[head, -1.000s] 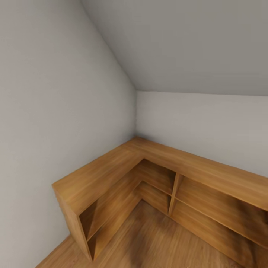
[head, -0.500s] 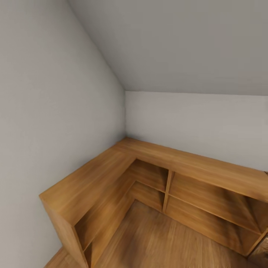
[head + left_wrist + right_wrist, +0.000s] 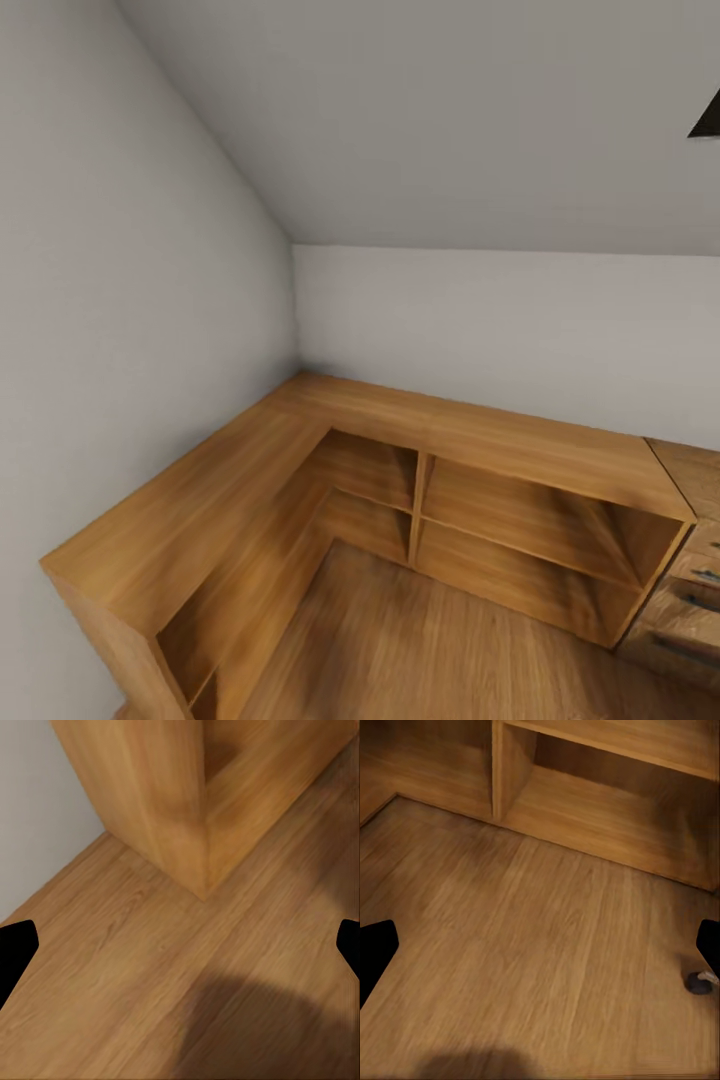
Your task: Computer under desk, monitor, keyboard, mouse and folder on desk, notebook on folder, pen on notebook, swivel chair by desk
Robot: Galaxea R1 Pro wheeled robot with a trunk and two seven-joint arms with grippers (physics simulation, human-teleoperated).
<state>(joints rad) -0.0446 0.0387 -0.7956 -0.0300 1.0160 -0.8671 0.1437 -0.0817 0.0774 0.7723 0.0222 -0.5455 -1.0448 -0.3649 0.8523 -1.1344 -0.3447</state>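
Sloped grey walls (image 3: 450,120); L-shaped oak shelf unit (image 3: 300,440); plank floor (image 3: 540,945).

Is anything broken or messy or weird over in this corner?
Nothing looks broken, tipped or spilled. The L-shaped wooden shelf unit sits snug in the corner with straight shelves. The wood floor looks tidy. One small dark round thing sits on the floor near the right gripper's finger; I can't tell what it is.
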